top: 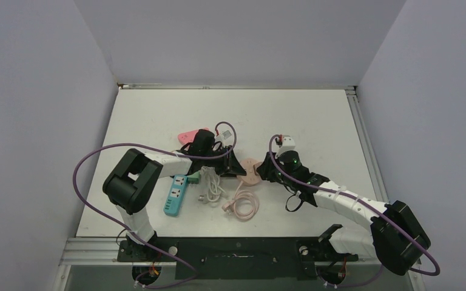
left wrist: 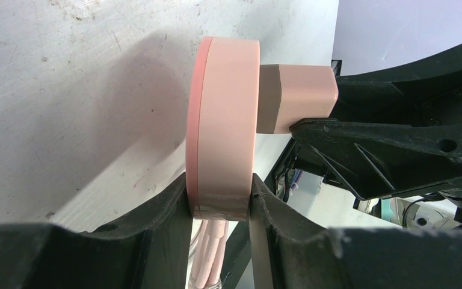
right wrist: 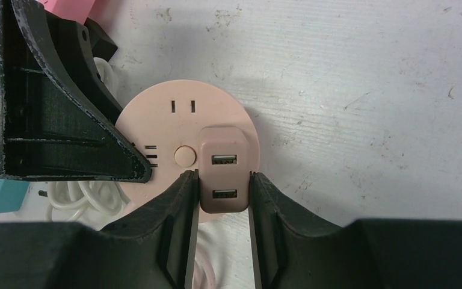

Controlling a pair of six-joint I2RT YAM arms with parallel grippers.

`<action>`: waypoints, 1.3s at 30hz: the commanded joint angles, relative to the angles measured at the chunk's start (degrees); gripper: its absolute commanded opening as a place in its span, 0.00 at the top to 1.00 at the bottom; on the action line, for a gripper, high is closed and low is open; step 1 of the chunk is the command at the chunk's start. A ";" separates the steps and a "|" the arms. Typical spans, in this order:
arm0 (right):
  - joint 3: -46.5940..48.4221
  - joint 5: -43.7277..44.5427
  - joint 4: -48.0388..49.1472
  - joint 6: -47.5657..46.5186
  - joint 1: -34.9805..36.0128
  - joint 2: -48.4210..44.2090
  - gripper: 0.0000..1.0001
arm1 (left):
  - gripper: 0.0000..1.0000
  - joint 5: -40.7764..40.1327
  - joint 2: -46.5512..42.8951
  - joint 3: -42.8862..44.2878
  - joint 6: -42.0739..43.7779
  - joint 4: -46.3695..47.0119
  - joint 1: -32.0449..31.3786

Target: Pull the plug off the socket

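A round pink socket [top: 252,170] is held up above mid-table. My left gripper [left wrist: 221,198] is shut on its rim, one finger on each flat side of the disc [left wrist: 225,120]. A squarish pink plug [right wrist: 224,171] with two USB ports sits seated in the socket's face [right wrist: 174,114]. My right gripper [right wrist: 222,192] is shut on it, with both fingers pressed against the plug's sides. In the left wrist view the plug [left wrist: 301,96] sticks out of the socket to the right, and the right gripper's black finger [left wrist: 385,150] lies against it. The socket's pink cord [left wrist: 207,259] trails below.
A teal power strip [top: 175,195] and a bundle of white cable [top: 209,188] lie left of the socket. A coiled pink cable [top: 244,205] lies in front of it. A pink item [top: 187,137] sits behind the left arm. Grey walls enclose the table.
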 commanded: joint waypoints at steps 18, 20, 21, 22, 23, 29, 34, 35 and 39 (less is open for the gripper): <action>5.43 13.92 0.57 -0.78 12.97 4.17 0.95 | 1.00 -0.27 1.07 1.86 2.34 -4.58 0.11; 5.33 13.66 0.61 -0.56 13.01 3.93 0.95 | 1.00 -0.06 1.07 1.96 2.36 -4.58 0.20; 5.15 13.34 0.79 -0.48 12.85 3.66 0.95 | 1.00 0.04 1.04 2.01 2.35 -4.58 0.30; 5.03 12.79 0.89 -0.61 12.58 3.36 0.95 | 1.00 0.11 1.07 2.05 2.32 -4.58 0.30; 4.79 12.05 1.26 -0.67 12.24 2.94 0.95 | 1.00 0.21 1.04 2.06 2.38 -4.58 0.36; 1.86 4.57 4.19 0.10 6.88 0.54 0.95 | 1.00 1.98 0.81 2.39 2.60 -3.36 0.32; -0.36 -3.38 5.60 -0.42 0.82 -0.70 0.95 | 1.00 4.04 0.03 2.33 2.75 -1.69 0.26; -0.46 -3.87 5.46 -0.66 0.35 -0.74 0.95 | 1.00 4.26 -0.04 2.45 2.68 -1.50 0.22; -1.17 -6.70 6.31 -1.09 -1.39 -0.58 0.95 | 1.00 5.15 0.35 2.56 2.55 -0.77 -0.04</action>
